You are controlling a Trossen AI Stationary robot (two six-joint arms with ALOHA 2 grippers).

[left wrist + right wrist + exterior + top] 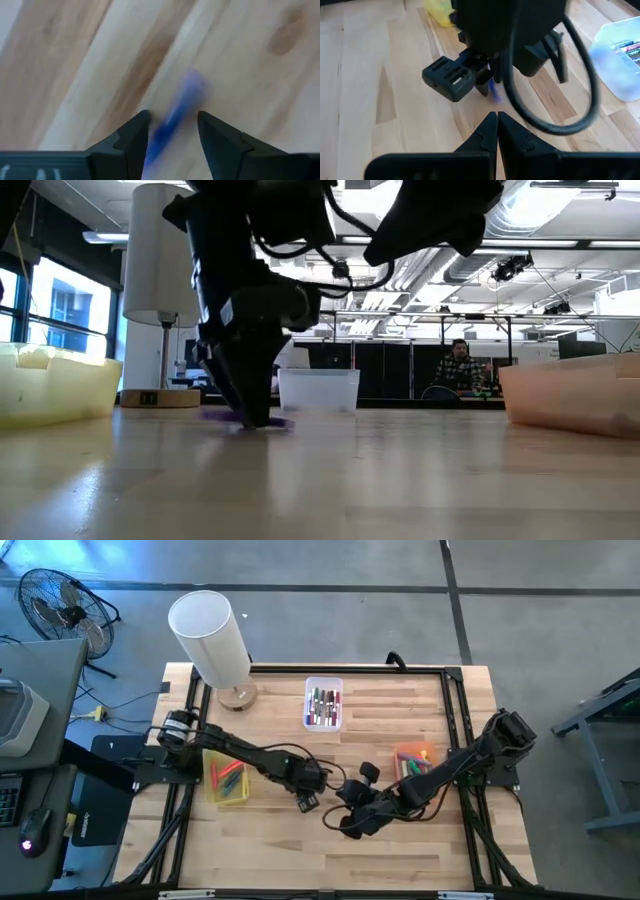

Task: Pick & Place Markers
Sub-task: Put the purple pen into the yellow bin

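Left gripper (172,131) down at the table (400,840), fingers apart, straddling a purple marker (172,122) that lies flat on the wood between them. Left wrist view shows a gap on both sides of the marker; no clamp on it. Low view: the same gripper (248,415) stands with its tips at the board, a purple smear of marker (222,417) at their foot. High view puts this gripper (306,800) near the table's middle, just right of the yellow bin (228,777).

Right gripper (497,125) fingers pressed together, holding nothing. It hangs just right of the left gripper, pointed at it; the right wrist view shows the left gripper (487,85) close ahead with the purple marker (494,91) showing under it. In the high view the right gripper (345,825) sits between the left gripper and the orange bin (415,760).

Other markers, placed from the yellow bin:
- inside it, several red and green markers (230,780) lying loose.
- clear bin (323,703) up and to the right, toward the table's far edge, with a row of markers (322,705) side by side, mixed colours.
- orange bin well to the right, past both grippers, a few markers (412,762) in it, partly hidden by the right arm.

White lamp (212,640) stands on the far left corner, behind the yellow bin.
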